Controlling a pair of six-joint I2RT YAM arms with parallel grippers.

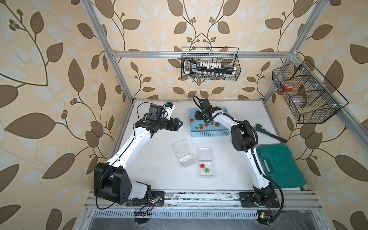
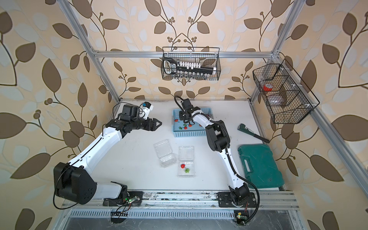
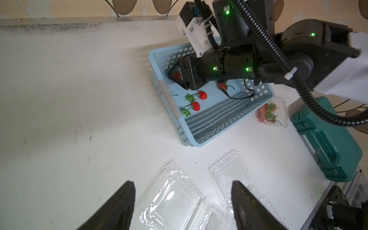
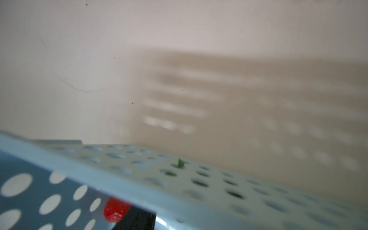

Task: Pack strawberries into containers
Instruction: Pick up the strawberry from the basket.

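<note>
While the left claw (image 3: 182, 182) hangs released above the surface (image 3: 79, 119), the right claw (image 3: 170, 75) sits part open at a strawberry (image 3: 176, 75) inside the light blue basket (image 3: 219, 119). A second strawberry (image 1: 202, 165) lies in an open clamshell container (image 1: 211, 174).

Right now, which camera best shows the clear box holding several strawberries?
The left wrist view: the filled box sits beside the blue basket, berries visible through it. In both top views the right arm hides it; the right wrist view misses it.

Three clear plastic hinged clamshell boxes (image 3: 173, 199); one light blue perforated plastic basket (image 1: 209, 133); four small red strawberries (image 3: 203, 95) in it, one in the nearest box, others uncountable in a third.
</note>
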